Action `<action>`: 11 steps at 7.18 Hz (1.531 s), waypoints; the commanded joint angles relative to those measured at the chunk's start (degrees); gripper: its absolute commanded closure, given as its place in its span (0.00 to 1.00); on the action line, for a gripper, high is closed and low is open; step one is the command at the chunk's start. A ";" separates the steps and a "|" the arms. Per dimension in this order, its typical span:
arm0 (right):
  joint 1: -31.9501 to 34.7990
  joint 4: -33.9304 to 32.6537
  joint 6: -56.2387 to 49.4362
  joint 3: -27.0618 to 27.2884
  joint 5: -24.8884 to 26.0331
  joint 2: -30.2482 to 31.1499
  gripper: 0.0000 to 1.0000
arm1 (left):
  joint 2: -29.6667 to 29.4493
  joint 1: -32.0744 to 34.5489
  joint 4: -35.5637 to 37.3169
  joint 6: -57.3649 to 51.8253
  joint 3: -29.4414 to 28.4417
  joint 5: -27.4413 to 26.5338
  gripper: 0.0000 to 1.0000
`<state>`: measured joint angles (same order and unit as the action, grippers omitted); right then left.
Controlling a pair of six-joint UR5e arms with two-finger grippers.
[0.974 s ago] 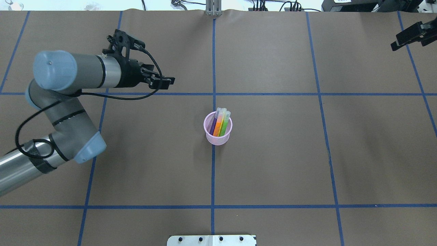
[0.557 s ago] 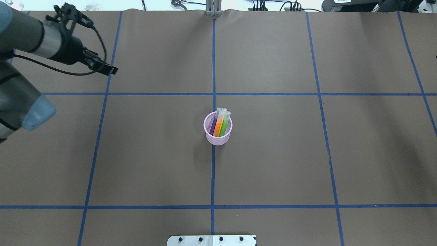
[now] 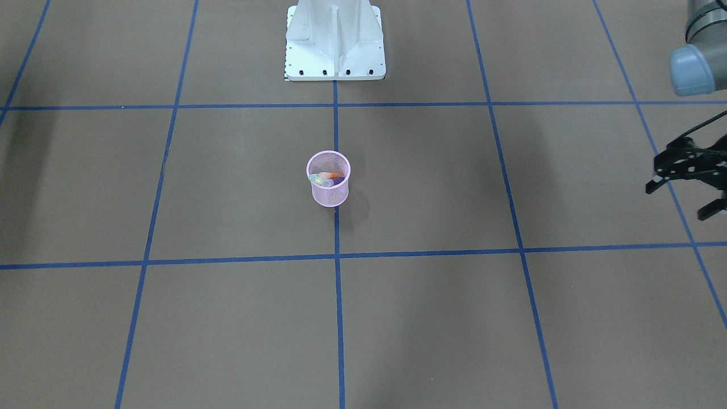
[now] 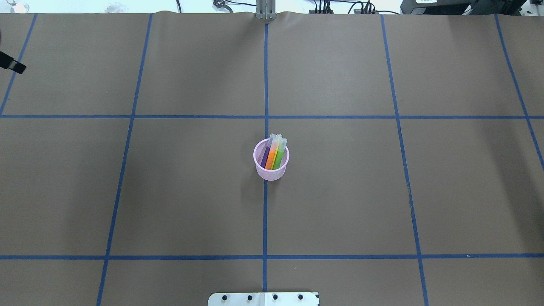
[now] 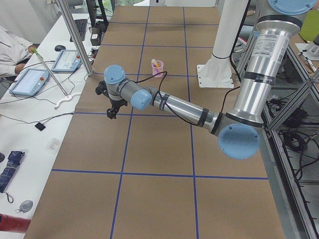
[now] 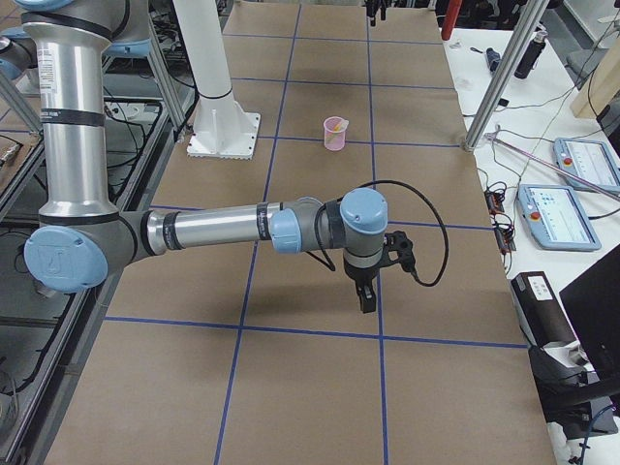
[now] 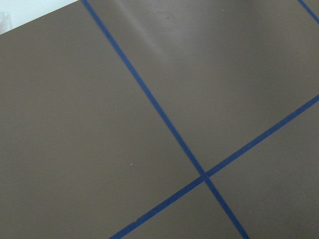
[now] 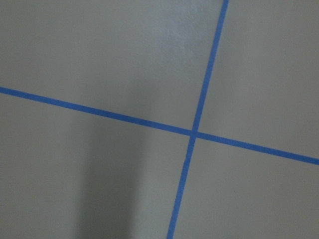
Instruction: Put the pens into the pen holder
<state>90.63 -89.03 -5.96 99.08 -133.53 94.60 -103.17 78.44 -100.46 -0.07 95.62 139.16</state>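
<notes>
In the past second the left gripper (image 3: pixel 679 200) has swung from near mid-table out to the table's edge, its fingers spread apart and holding nothing. The right gripper (image 6: pixel 366 295) has also left the overhead view, and the side view alone does not show whether it is apart or together. Well away from both, toward the table's middle, the pink mesh pen holder (image 4: pixel 271 169) stands upright with the purple pen (image 4: pixel 265 158), orange pen (image 4: pixel 273 156) and green pen (image 4: pixel 279 156) leaning inside. The collecting looks finished, and both arms seem to be retreating.
</notes>
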 commanded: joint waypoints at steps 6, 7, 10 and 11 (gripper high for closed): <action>0.43 -0.18 -0.01 -1.43 0.46 2.17 0.00 | 21.85 10.15 6.77 -4.41 4.13 -7.24 0.00; 0.43 0.25 -0.01 -2.83 0.29 2.17 0.00 | 23.78 11.11 6.94 -4.50 4.22 -7.06 0.00; 0.43 0.43 0.08 -2.66 0.46 1.73 0.00 | 27.32 14.11 6.68 -4.41 6.18 -6.09 0.00; 0.43 0.35 0.60 -2.75 0.46 1.38 0.00 | 27.06 14.46 6.33 -4.67 5.72 -5.66 0.00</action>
<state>91.05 -88.59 -5.78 96.40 -133.05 96.38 -76.23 92.44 -93.79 -4.57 101.94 133.18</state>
